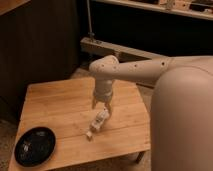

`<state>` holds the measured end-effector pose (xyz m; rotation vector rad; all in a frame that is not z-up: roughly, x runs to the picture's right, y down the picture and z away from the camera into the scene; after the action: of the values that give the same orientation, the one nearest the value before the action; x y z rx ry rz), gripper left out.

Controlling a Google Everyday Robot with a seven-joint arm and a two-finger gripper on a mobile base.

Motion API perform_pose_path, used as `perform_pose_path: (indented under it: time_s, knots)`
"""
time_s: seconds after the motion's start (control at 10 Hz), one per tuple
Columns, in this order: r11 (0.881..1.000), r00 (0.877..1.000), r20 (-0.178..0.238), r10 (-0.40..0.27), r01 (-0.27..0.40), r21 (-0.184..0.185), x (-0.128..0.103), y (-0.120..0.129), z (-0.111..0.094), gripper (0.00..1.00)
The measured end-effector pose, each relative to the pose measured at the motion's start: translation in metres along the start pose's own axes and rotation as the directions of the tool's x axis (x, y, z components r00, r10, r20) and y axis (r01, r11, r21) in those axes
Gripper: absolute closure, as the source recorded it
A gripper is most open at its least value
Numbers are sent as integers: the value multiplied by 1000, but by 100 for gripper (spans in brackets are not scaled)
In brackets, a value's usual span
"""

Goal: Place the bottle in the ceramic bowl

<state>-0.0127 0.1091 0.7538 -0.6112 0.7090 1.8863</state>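
The cream-white bottle (97, 124) lies on its side on the wooden table (55, 105), right of the middle, its tan cap pointing to the front left. My gripper (101, 107) hangs straight down high above the bottle's far end, fingers spread to either side and nothing held. The black ceramic bowl (35, 145) sits at the table's front left corner, well left of the bottle.
My large white arm and body (182, 115) fill the right side of the view. A metal frame bar (125, 50) runs behind the table. A dark wall stands at the back left. The table's front edge lies close below the bottle.
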Motion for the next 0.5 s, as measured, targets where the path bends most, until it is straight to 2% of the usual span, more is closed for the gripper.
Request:
perform_pose_path:
  time_s: [0.3,0.5]
  knots:
    - [998,999,-11,41,-41,-45,5,-27,29,35]
    - [997,999,-24,38,-39,-71,3,-26,40,35]
